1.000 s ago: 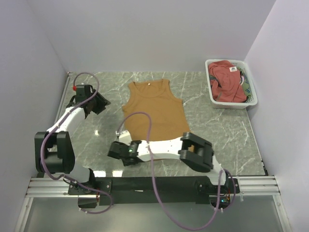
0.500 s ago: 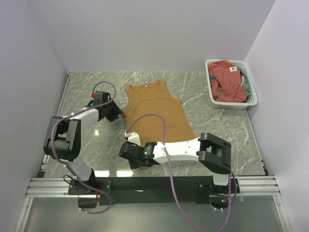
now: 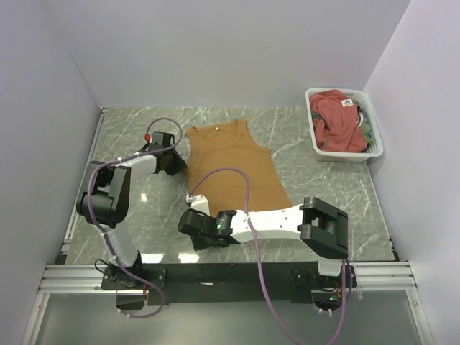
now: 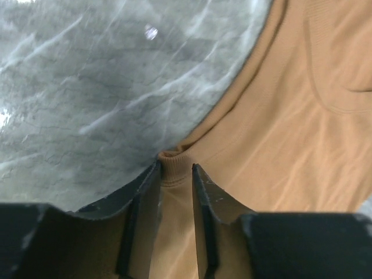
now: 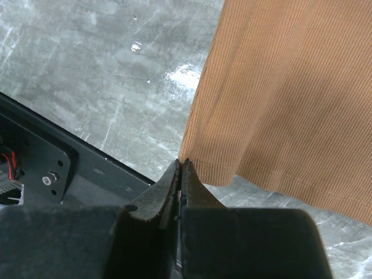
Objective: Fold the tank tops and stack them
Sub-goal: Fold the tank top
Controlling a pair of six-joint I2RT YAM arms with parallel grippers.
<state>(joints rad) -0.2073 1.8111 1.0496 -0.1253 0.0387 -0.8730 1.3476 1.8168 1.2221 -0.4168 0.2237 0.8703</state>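
Grey veined marble table (image 3: 323, 187) inside pale walls, arm bases along the bottom edge of the top view.

Centre of frame: tan tank top (image 3: 230, 169), spread flat on the marble, neck toward the top edge, hem toward the bottom. Straps and neckline open, no fold in it yet.

Upper right corner: white mesh basket (image 3: 312, 118) on the table against the right wall, well apart from the tan top. Inside it, bunched up — rust-red tank top (image 3: 338, 122), a small label showing on its top.

Left gripper (image 4: 174, 171): at the tan top's left edge, just under the armhole. Jaws a narrow slot apart, one of the fingers (image 4: 142, 197) on each side of the ribbed armhole corner. Cloth in the slot looks flat, not bunched.

Right gripper (image 5: 181, 165): at the lower left corner of the hem. Jaws pressed together with no gap visible, the stitched hem corner running into the seam between the tips — gripped there. A soft lengthwise ridge in the cloth just above that corner.

Purple cables looped over both arms.
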